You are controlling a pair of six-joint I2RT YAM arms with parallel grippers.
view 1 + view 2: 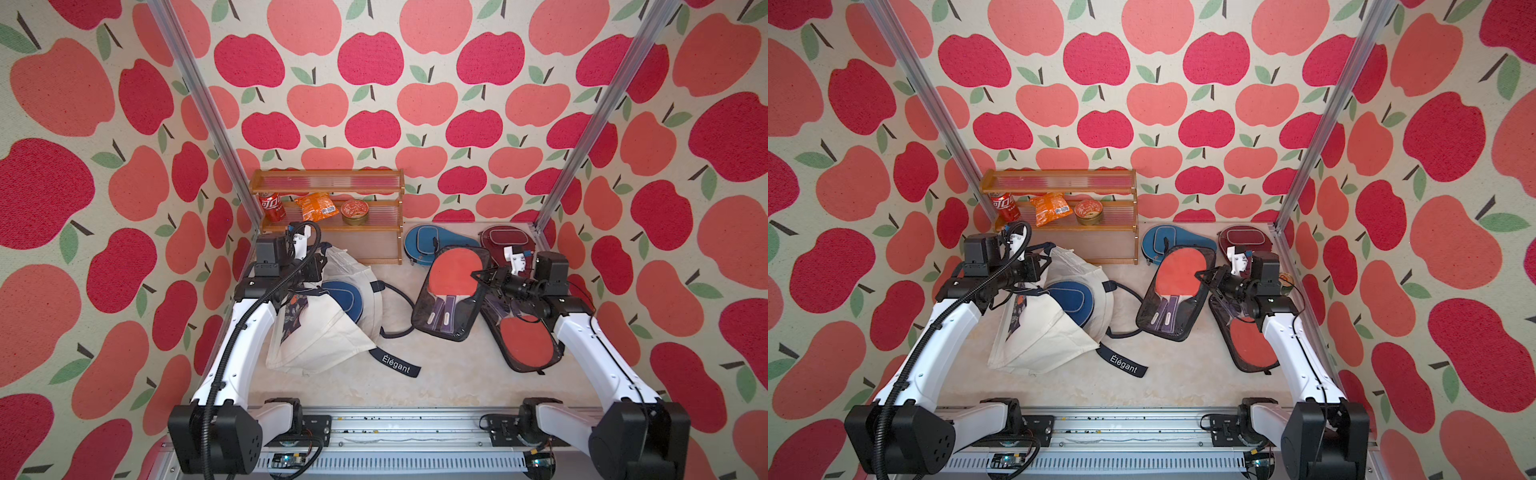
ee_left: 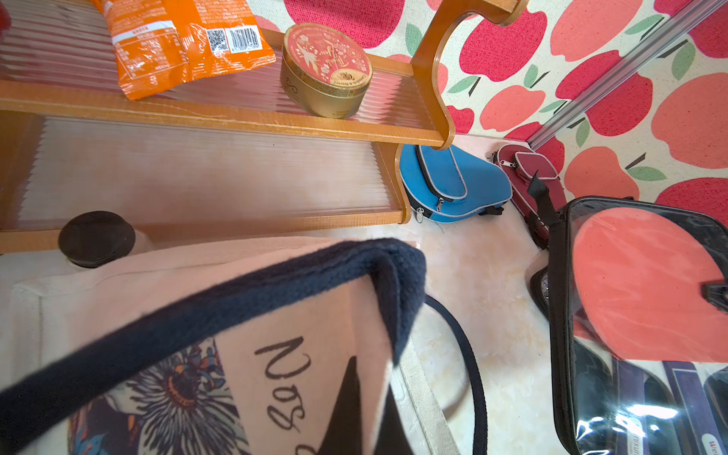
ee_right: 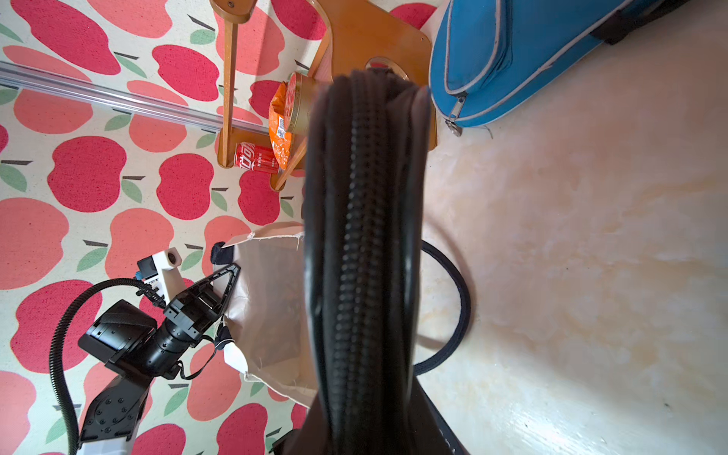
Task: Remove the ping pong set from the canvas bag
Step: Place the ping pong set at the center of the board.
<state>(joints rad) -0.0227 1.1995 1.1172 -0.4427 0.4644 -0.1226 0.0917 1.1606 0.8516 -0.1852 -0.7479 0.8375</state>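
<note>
Right claw (image 1: 478, 275) grips paddle case (image 1: 451, 291) amid marbled tabletop (image 1: 436, 374) and apple-print walls (image 1: 374, 104).

"Élégant" is printed on the strap (image 1: 395, 365) at 4 o'clock of the canvas bag (image 1: 316, 340) | "Nos" is lettered on it

The walls (image 1: 374, 104) on three sides carry cream fabric printed with red and pink apples. Aluminium posts (image 1: 203, 104) mark both rear corners. The floor (image 1: 436, 374) is pale marbled beige. A wooden shelf (image 1: 328, 183) with ribbed clear panels stands against the rear wall.
</note>
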